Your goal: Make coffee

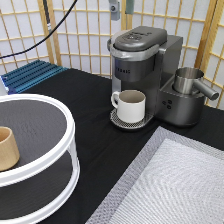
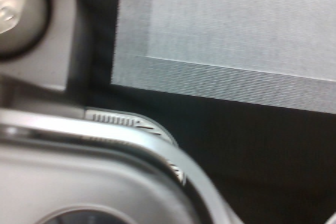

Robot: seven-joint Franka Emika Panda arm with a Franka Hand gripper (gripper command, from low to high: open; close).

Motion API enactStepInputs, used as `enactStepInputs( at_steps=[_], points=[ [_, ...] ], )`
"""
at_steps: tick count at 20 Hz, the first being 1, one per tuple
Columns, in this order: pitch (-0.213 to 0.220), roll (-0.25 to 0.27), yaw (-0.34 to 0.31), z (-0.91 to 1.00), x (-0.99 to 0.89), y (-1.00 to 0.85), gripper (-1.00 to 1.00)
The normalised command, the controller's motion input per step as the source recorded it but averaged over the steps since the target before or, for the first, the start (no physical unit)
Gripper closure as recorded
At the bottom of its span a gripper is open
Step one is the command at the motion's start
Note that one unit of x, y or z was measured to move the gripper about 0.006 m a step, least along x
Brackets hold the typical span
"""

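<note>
Near the front left corner of the table (image 1: 100, 145) stands a round white stand (image 1: 67, 132) with two shelves. A tan wooden cup (image 1: 7, 148) sits on its top shelf, at the left edge of the exterior view. A grey mat (image 1: 175, 185) covers the front right corner. The wrist view shows this mat (image 2: 240, 45) too.

Further back, near the middle of the table, a white mug (image 1: 130, 105) stands on the round drip tray of the grey coffee machine (image 1: 145, 55). Its handle points to the exterior view's left. The machine's lid is down. A metal jug (image 1: 189, 81) sits on the machine's right side. A blue rack (image 1: 30, 75) lies by the far left edge.

The gripper (image 1: 122, 7) hangs just above the machine, at the top edge of the exterior view. Its two fingers are spread apart, with nothing between them. The wrist view looks down on the machine's top (image 2: 90, 165) from close by.

The coffee pod does not show in either view, so I cannot tell where it is from the gripper.
</note>
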Motion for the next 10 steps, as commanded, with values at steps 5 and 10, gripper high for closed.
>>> enactStepInputs(
  at_steps=[5, 10],
  points=[
    [0.028, 0.006, 0.062, -0.23, 0.19, 0.10, -1.00],
    [0.014, 0.033, 0.000, -0.16, 0.00, -0.07, -1.00]
  ],
)
